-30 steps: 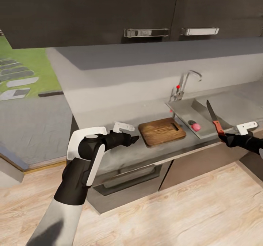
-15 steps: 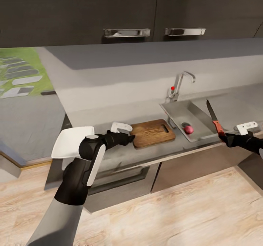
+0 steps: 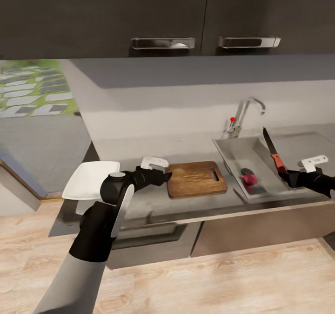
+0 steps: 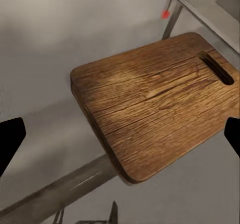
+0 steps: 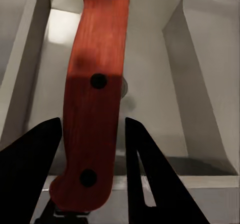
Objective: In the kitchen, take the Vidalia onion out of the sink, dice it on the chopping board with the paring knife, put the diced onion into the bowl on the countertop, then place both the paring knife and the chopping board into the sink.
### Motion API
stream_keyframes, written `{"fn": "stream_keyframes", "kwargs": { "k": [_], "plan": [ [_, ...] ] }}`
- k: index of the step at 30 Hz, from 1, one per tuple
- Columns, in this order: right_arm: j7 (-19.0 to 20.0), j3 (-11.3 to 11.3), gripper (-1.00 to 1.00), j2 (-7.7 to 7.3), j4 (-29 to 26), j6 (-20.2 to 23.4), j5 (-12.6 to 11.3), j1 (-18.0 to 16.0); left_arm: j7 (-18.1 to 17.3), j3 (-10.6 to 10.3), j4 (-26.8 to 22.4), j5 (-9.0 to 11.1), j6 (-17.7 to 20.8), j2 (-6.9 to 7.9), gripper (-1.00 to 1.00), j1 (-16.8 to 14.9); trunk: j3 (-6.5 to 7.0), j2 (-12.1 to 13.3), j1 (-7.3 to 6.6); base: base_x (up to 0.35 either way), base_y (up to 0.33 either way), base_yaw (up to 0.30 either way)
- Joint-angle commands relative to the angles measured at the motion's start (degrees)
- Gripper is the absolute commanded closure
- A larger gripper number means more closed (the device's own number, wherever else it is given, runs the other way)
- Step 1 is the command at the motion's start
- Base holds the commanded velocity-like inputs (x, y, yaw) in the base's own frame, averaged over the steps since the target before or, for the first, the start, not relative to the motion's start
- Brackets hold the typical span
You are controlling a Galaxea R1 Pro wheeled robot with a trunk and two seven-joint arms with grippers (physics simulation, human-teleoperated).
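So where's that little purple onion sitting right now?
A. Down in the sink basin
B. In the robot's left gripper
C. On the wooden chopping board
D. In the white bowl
A. The Vidalia onion lies on the floor of the sink, next to the drain, while the chopping board is bare and the right gripper holds just the paring knife.

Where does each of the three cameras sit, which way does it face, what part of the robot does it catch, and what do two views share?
Head view: from the robot's head, looking down over the countertop; both arms, left hand, right hand.
Left wrist view: near the left hand, facing the chopping board; dark fingertips.
Right wrist view: near the right hand, along the paring knife into the sink; dark fingers.
Shared: head and left wrist views both show the board.
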Motion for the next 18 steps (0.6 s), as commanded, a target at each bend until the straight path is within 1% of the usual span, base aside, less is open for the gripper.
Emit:
{"fn": "stream_keyframes", "kwargs": {
  "k": [1,5,15,18],
  "plan": [
    [0.1,-0.1,1.00,-0.02,0.0,0.3,-0.3,0.0,0.0,0.0,0.0,0.1,0.3,-0.04,-1.00,-0.1,-0.11,-0.1,0.05,0.146,-0.332,0.281],
    [0.1,-0.1,1.00,-0.02,0.0,0.3,-0.3,0.0,0.0,0.0,0.0,0.1,0.3,-0.04,-1.00,-0.1,-0.11,-0.1,0.05,0.147,-0.332,0.197],
    [0.2,0.2,1.00,-0.02,0.0,0.3,-0.4,0.0,-0.1,0.0,-0.1,0.1,0.3,-0.04,-1.00,-0.1,-0.11,-0.1,0.05,0.123,-0.332,0.017],
    [0.2,0.3,1.00,0.02,0.0,0.3,-0.4,0.0,-0.1,-0.4,-0.1,0.1,0.3,-0.04,-1.00,-0.1,-0.11,-0.1,0.05,0.091,-0.332,0.000]
  ]
}}
